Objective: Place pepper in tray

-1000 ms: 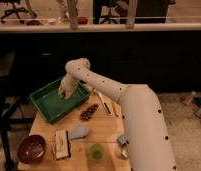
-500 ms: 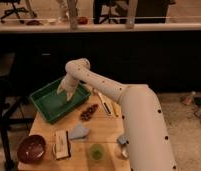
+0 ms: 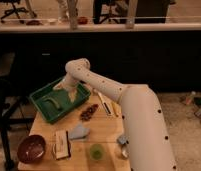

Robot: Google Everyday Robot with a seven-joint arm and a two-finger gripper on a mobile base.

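Lying on the floor of the tray (image 3: 44,95) is the pepper (image 3: 53,103), a slim curved dark-green piece sitting near the tray's middle, apart from the walls. The tray is resting on the far-left part of the wooden table (image 3: 101,131), angled w/ one corner pointing toward the camera. The gripper (image 3: 69,95) is hanging over the tray's right half, just beside the pepper & to its right; the fingers are spread, and nothing is seen held in them. The white arm (image 3: 136,117) is reaching in from lower right, elbow bending above the tray's far edge. Outward from the tray: a dark reddish cluster (image 3: 88,111) is lying just right of it; a dark red bowl (image 3: 31,148) is sitting at the near-left corner; a pale green cup (image 3: 97,151) is standing near the front edge.
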